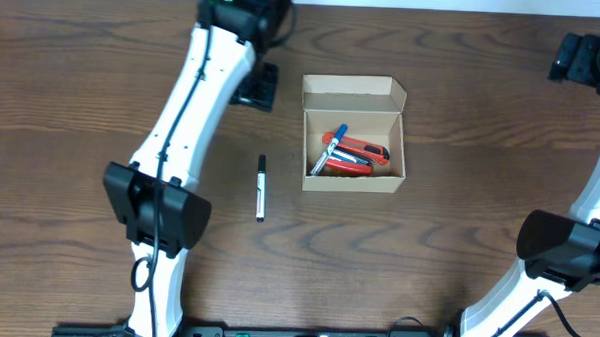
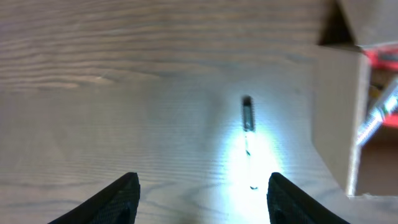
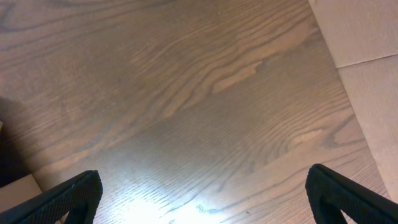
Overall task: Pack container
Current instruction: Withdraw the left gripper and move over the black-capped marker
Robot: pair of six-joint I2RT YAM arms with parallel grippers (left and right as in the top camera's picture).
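Observation:
The container (image 1: 354, 181) is a tan cardboard box at the table's middle, its flap lid (image 1: 353, 87) open toward the back. Inside lie a red-orange box cutter and a blue-capped marker (image 1: 336, 140) among other things. A black marker (image 1: 260, 187) lies on the table left of the box. My left gripper (image 1: 255, 85) is open and empty, back-left of the box. In the left wrist view its fingers (image 2: 202, 194) frame bare wood, with the marker (image 2: 247, 114) ahead and the box wall (image 2: 334, 112) at right. My right gripper (image 1: 582, 60) (image 3: 202, 194) is open and empty at the far right back.
The dark wooden table (image 1: 457, 244) surrounds the box. The left arm's white links (image 1: 182, 114) stretch over the table's left side. The right arm's base (image 1: 562, 248) stands at front right. A pale surface (image 3: 360, 37) borders the wood in the right wrist view.

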